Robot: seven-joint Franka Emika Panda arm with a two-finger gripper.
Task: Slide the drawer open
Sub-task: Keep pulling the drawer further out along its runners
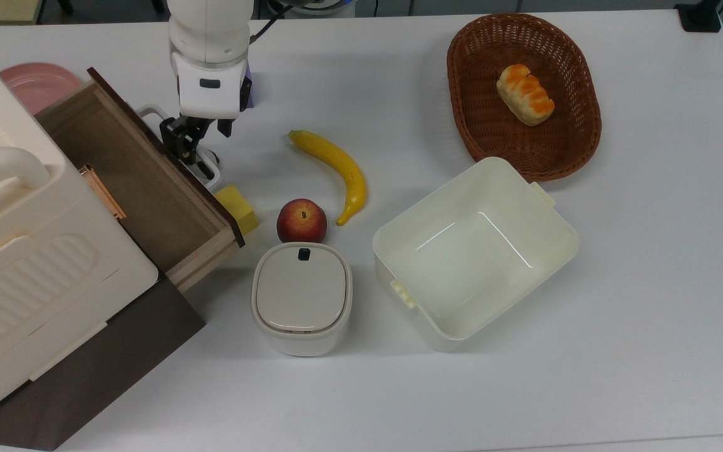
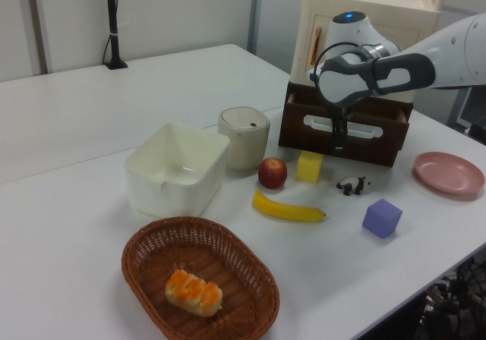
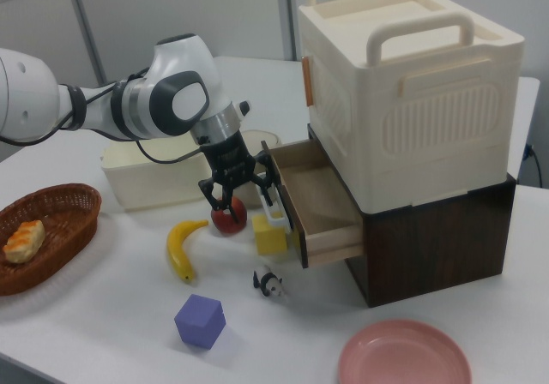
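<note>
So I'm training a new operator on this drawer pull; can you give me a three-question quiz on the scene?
1. True or false: the drawer is pulled out, its inside visible.
2. What lies in the wicker basket? A) apple B) bread roll C) banana
3. Which block touches the drawer's front panel in the top view?

Key
1. True.
2. B, the bread roll.
3. The yellow block.

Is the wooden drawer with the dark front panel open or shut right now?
Open. The wooden drawer juts out from under the cream ribbed plastic case, its floor bare to the top view; the gripper is at its white loop handle.
</note>
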